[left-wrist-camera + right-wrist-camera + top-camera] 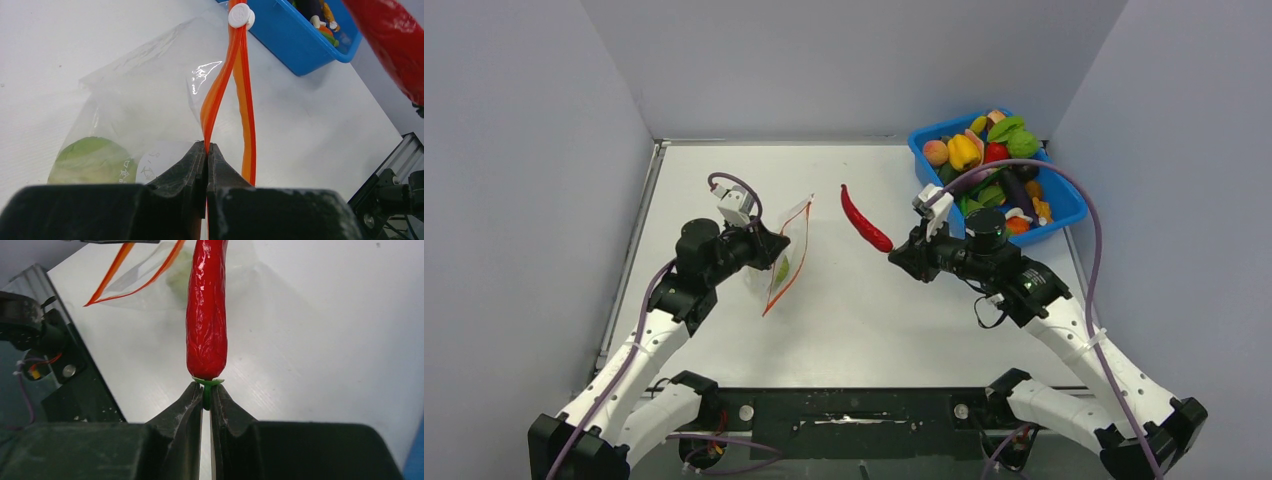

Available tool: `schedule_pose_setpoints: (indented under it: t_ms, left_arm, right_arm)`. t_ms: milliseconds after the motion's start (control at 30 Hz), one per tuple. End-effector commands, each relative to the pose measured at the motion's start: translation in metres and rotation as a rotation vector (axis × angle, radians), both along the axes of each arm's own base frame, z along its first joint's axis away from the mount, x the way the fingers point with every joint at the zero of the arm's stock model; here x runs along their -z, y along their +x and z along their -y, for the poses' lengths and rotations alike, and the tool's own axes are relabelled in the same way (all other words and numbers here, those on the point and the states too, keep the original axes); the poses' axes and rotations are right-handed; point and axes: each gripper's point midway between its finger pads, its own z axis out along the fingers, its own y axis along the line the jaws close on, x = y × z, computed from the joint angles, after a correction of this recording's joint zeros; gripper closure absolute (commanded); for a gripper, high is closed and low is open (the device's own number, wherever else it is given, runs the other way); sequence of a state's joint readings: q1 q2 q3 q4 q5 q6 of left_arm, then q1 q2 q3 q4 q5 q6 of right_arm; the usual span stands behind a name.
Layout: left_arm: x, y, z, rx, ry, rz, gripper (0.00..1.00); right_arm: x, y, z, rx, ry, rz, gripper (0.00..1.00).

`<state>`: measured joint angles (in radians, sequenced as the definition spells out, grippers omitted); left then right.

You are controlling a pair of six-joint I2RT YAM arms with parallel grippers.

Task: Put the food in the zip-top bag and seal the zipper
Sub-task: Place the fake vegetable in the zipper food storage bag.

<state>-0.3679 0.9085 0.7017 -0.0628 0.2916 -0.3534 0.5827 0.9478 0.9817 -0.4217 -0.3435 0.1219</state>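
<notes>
The clear zip-top bag (790, 252) hangs from my left gripper (776, 243), which is shut on one lip of its orange-red zipper (214, 97). The two zipper lips stand apart, with a white slider (241, 15) at the far end. A green round print is on the bag. My right gripper (894, 253) is shut on the green stem of a red chili (863, 219) and holds it in the air to the right of the bag, tip pointing away (206, 310). The bag shows in the right wrist view (150, 275) beyond the chili.
A blue tub (1064, 205) at the back right holds several more toy foods, among them a yellow pepper (963, 151) and a peach (935, 152). Grey walls close in both sides. The arms' base rail (854, 410) runs along the near edge.
</notes>
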Motion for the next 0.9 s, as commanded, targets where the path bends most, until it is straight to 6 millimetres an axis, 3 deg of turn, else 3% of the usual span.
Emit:
schedule_pose_setpoints:
  t_ms: [0, 200, 433, 600, 867]
  left_arm:
    - [-0.015, 0.005, 0.004, 0.008, -0.013, 0.068, 1.0]
    - [-0.014, 0.004, 0.006, 0.019, -0.013, 0.064, 1.0]
    - [-0.014, 0.003, 0.007, 0.024, -0.015, 0.063, 1.0]
    - [-0.015, 0.002, 0.007, 0.024, -0.013, 0.068, 1.0]
    - [-0.016, 0.0, 0.009, 0.035, -0.016, 0.068, 1.0]
  right_arm:
    - [-0.016, -0.032, -0.025, -0.124, 0.078, -0.06, 1.0]
    - [-0.02, -0.07, -0.049, -0.269, 0.129, -0.103, 1.0]
    - [-0.001, -0.097, -0.064, -0.37, 0.109, -0.204, 1.0]
    - [0.01, -0.096, -0.07, -0.356, 0.081, -0.248, 1.0]
    - [0.017, -0.071, -0.068, -0.209, 0.034, -0.267, 1.0]
